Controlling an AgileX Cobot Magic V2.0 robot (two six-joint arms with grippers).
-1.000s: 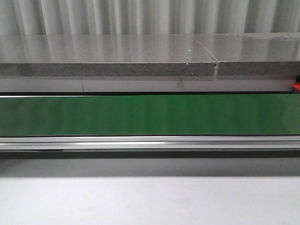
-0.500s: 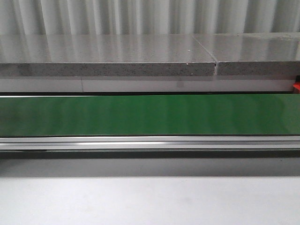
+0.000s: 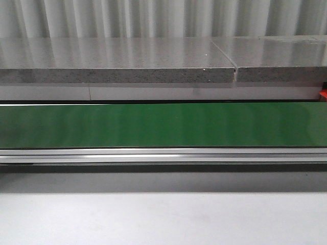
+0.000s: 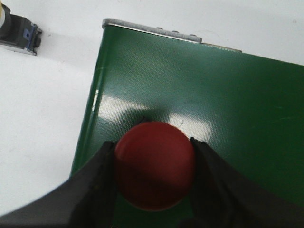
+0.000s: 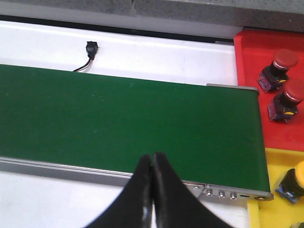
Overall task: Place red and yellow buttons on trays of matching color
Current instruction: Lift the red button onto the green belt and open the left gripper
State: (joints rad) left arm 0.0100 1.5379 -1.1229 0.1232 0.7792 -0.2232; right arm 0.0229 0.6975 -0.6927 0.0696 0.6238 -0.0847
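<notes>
In the left wrist view my left gripper [image 4: 154, 152] is shut on a red button [image 4: 155, 165] and holds it over the end of the green conveyor belt [image 4: 228, 104]. In the right wrist view my right gripper [image 5: 152, 159] is shut and empty over the belt's near edge. Beside the belt's end lie a red tray [image 5: 251, 104] with two red buttons [image 5: 275, 69] [image 5: 285, 100] and a yellow tray [image 5: 280, 164] with a yellow button [image 5: 293, 183]. Neither gripper shows in the front view.
Another button [image 4: 18, 29] with a grey and blue body lies on the white table beside the belt's end. A black plug with wires [image 5: 89, 51] lies behind the belt. The front view shows the belt [image 3: 163, 125], its aluminium rail and a stone ledge [image 3: 117, 61].
</notes>
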